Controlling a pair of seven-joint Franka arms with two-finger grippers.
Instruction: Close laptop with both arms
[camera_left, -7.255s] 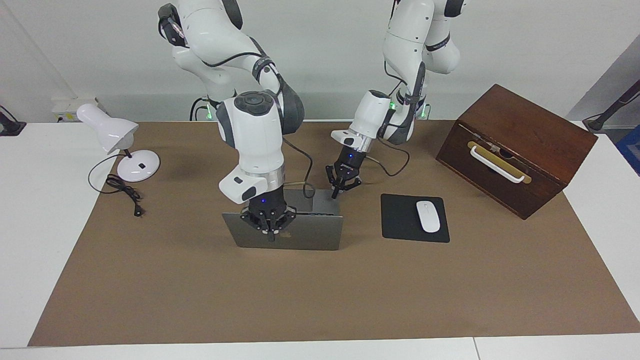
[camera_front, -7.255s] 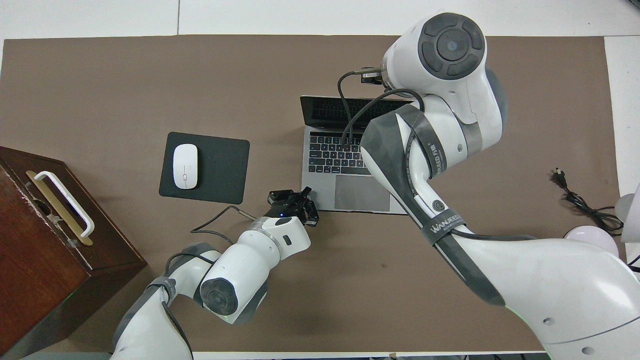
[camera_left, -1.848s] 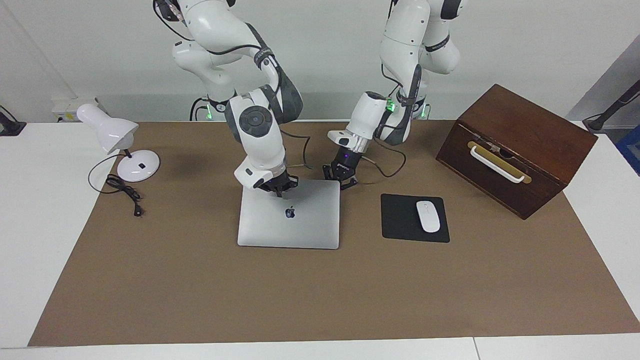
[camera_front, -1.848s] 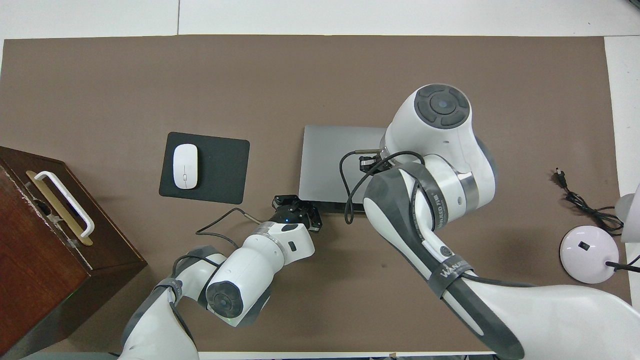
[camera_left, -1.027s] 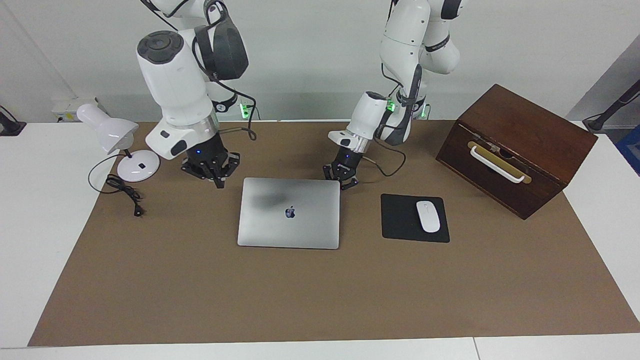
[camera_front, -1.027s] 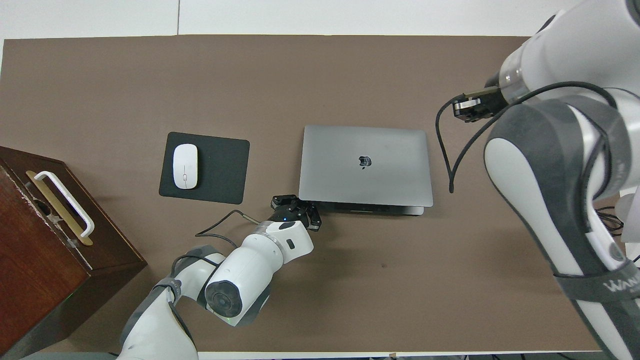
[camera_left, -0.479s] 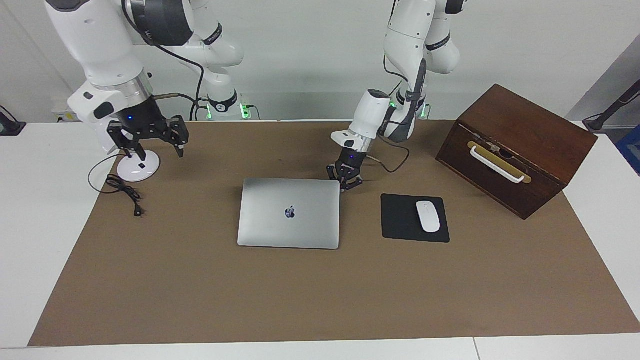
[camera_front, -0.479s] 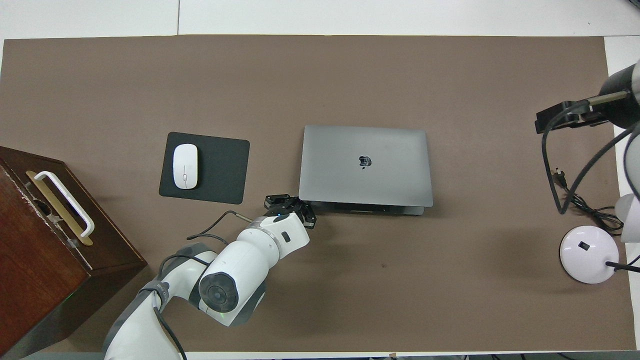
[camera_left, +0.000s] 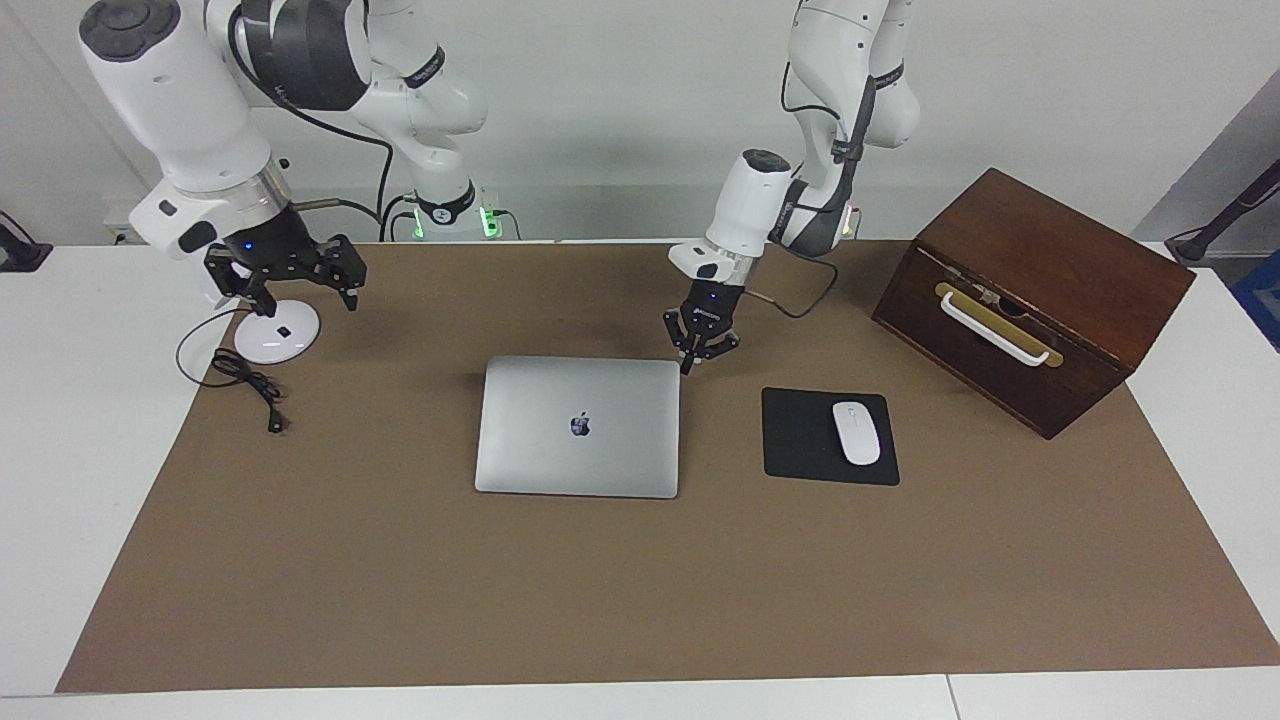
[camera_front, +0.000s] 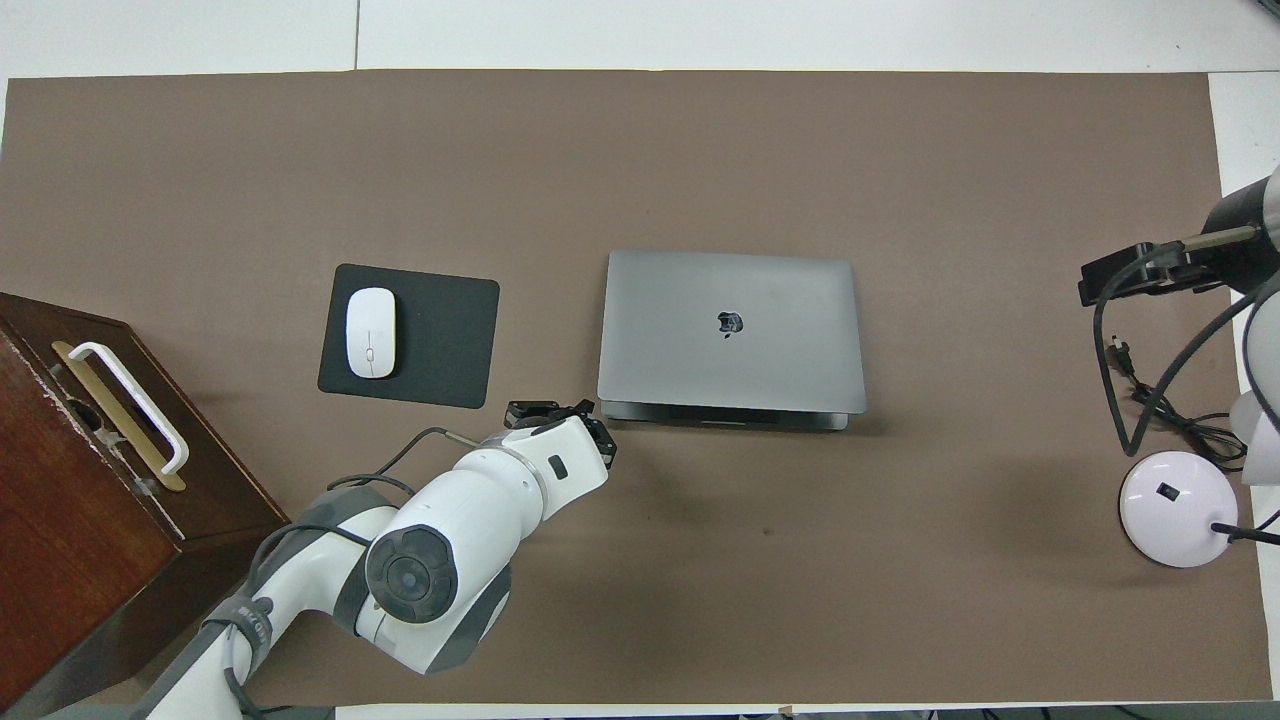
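1. I count one laptop (camera_left: 579, 425), lid flat down, mid-mat
2. One mouse pad (camera_left: 828, 436) carrying one mouse (camera_left: 856, 432), beside the laptop toward my left arm's end
3. One wooden box (camera_left: 1033, 296); one desk lamp (camera_left: 272, 330)
4. Left gripper (camera_left: 690, 367): fingertips pinched together, empty, just off the laptop's robot-side corner
5. Right gripper (camera_left: 300, 295): spread wide, empty, up over the lamp, well apart from the laptop

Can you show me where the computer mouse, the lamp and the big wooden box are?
Small white oval computer mouse (camera_left: 856, 432), facing view, middle of its top.
White desk lamp (camera_left: 271, 338), facing view, on its round base.
Dark brown wooden box (camera_left: 1060, 256), facing view, on its sloping lid.
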